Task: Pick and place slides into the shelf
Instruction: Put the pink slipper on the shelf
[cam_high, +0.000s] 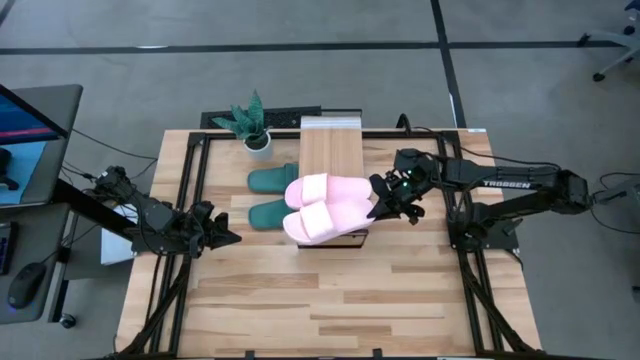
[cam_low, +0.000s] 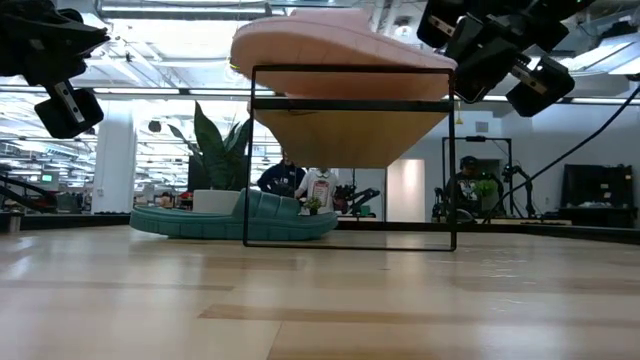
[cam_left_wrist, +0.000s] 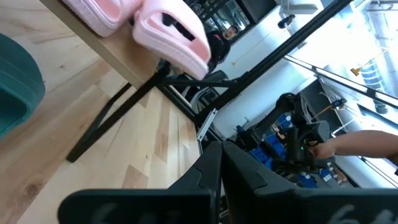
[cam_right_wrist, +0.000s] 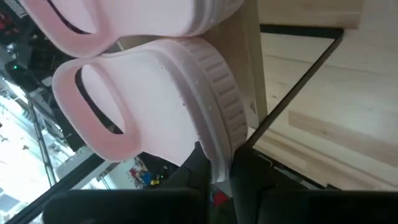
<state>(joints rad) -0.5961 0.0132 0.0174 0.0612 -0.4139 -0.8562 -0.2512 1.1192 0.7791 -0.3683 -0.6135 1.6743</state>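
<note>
Two pale pink slides (cam_high: 322, 205) lie side by side, soles down, on the near end of the shelf (cam_high: 330, 150), a narrow rack with a light wood top and a dark frame. The nearer one (cam_right_wrist: 155, 93) juts past the shelf's near end. My right gripper (cam_high: 380, 203) is at the slides' heel ends, shut on the nearer one. Two dark green slides (cam_high: 272, 196) rest soles down on the table left of the shelf. My left gripper (cam_high: 228, 237) waits shut, raised at the table's left, holding nothing. My right gripper pinches the nearer pink slide's ribbed sole rim (cam_right_wrist: 219, 146) between its two fingers, at the heel end. The fingers come from the table's right side, slanting down. The slide stays sole down on the shelf's top (cam_right_wrist: 249, 68), beside the other pink slide.
A small potted plant (cam_high: 255, 125) stands at the far left of the shelf. The near half of the slatted table (cam_high: 330, 300) is bare wood. People (cam_low: 300, 182) sit in the room beyond the table.
</note>
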